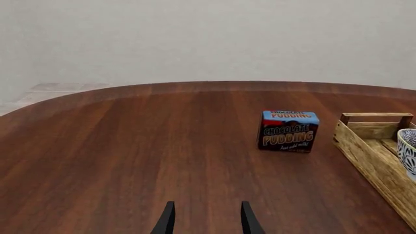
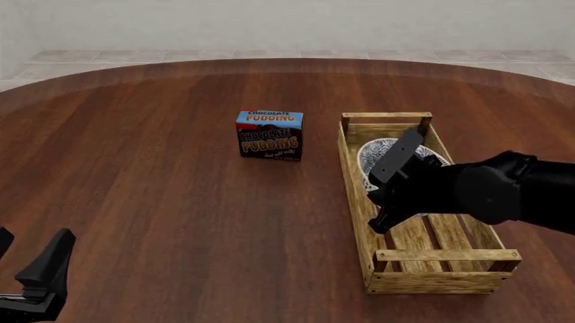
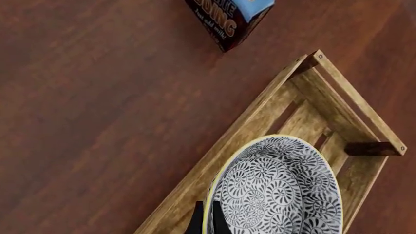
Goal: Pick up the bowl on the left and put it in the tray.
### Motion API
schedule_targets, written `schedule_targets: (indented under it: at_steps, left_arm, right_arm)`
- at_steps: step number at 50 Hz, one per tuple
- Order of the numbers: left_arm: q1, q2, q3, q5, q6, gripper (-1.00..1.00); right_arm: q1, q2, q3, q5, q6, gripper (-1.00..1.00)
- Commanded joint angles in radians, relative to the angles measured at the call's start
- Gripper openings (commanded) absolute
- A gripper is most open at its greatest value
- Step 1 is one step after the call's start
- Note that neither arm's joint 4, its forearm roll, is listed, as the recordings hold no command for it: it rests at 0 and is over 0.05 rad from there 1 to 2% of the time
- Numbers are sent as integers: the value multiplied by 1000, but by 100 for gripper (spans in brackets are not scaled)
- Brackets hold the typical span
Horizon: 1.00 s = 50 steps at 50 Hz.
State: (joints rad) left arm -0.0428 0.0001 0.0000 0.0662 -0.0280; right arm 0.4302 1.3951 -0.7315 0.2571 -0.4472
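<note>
Broadly, the table (image 2: 161, 202) filled the frame. At center right lay the tray (image 2: 445, 272), the bowl (image 2: 382, 153) inside its far end. My right gripper (image 3: 205, 222) pinched the bowl's rim. At lower left, my left gripper (image 1: 206, 219) hung parted, empty. The box (image 2: 269, 134) stood left of the tray.

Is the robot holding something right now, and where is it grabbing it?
Yes. The right gripper pinches the bowl by its rim, over the tray. The left gripper is open and holds nothing.
</note>
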Motion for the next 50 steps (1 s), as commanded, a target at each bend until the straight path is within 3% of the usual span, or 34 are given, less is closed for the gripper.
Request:
schedule_targets:
  at_steps: [1,50]
  left_arm:
    - [1,0,0,1,-1,100]
    - [1,0,0,3,0,100]
  right_arm:
    - [-6,0,6,-11,12,-100]
    - [-25,61,8,-52,18,-100]
